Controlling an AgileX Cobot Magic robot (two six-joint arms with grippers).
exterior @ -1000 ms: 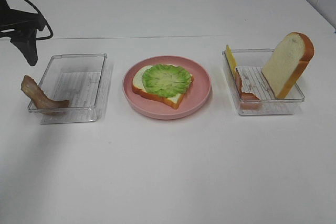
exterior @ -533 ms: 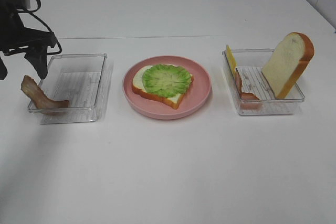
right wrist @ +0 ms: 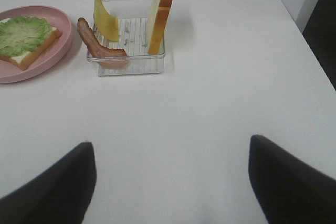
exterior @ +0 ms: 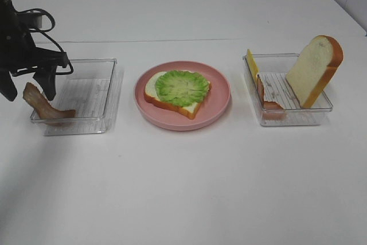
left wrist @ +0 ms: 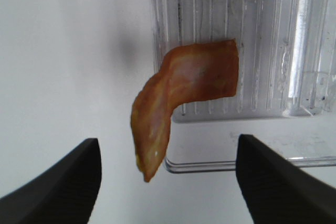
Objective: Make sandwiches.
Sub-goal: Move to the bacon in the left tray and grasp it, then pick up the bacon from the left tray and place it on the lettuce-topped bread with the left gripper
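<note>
Fingers [left wrist: 58, 182] of your left gripper [left wrist: 168, 192] stand spread wide, one on each side of a bacon strip [left wrist: 178, 98], and neither touches it. That strip lies across the rim of the left clear tray [exterior: 86, 64]: one end rests on the ribbed floor inside, and the other sticks out past the rim over the white table [exterior: 183, 187]. From the high camera you see this gripper hanging over the tray's outer end.

Your right gripper [right wrist: 170, 192] also has its fingers spread far apart, with only bare table between them. It sits well apart from the right clear tray [exterior: 321, 107].

At the centre stands a pink plate [exterior: 221, 93]. On it lies one bread slice [exterior: 172, 106], flat, with a green lettuce leaf [exterior: 182, 86] covering most of its top.

The right tray holds three pieces. A second bread slice [exterior: 314, 70] stands on edge, leaning at the tray's far right corner. A yellow cheese slice [exterior: 251, 64] leans against the wall nearest the plate. A second bacon strip [exterior: 268, 100] is draped over that same wall, just beside the cheese.
</note>
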